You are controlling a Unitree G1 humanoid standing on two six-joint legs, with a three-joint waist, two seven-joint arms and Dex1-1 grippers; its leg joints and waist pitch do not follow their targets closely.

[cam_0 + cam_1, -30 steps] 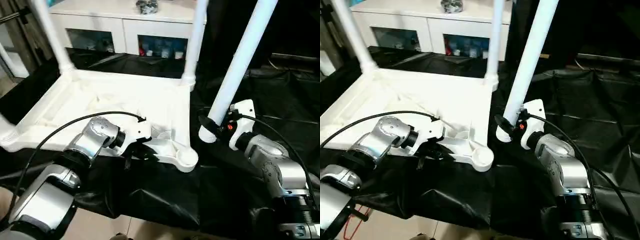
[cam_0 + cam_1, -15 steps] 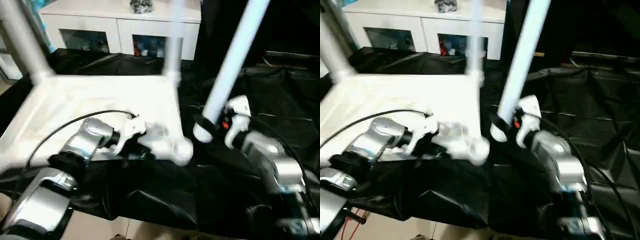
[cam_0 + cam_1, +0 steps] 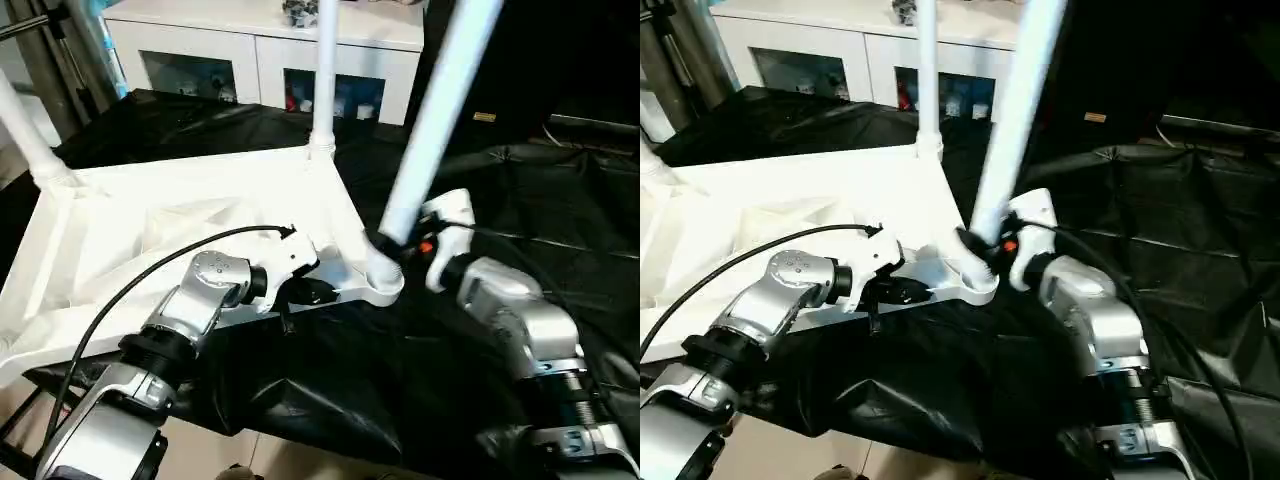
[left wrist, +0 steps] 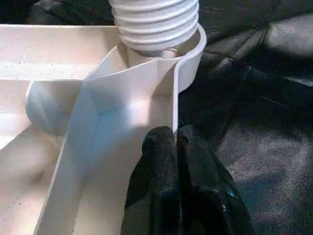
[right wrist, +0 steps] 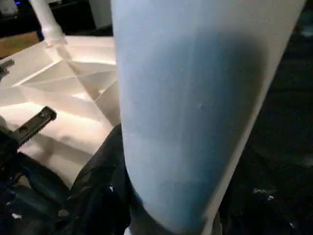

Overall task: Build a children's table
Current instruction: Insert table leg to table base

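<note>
The children's table top (image 3: 120,235) lies upside down on black cloth, ribbed underside up. Three legs stand in its corners, one at the far right (image 3: 323,70), one at the far left and one at the near left (image 3: 25,130). My left gripper (image 4: 174,139) is shut on the thin rim wall right beside the near right corner socket (image 3: 388,288). My right gripper (image 3: 397,245) is shut on a fourth leg (image 3: 432,120), which tilts up to the right. The leg's ridged end (image 4: 154,22) sits at the mouth of that socket (image 4: 191,58); how deep it is in I cannot tell.
A white cabinet (image 3: 260,55) with glass doors stands behind the table. Black cloth (image 3: 330,390) covers the work surface and hangs over its near edge. A black cable (image 3: 150,275) loops over my left forearm.
The view barely shifted. The table top turned with my left gripper still on its rim. The held leg's ridged end, earlier beside the corner socket, now stands at the socket.
</note>
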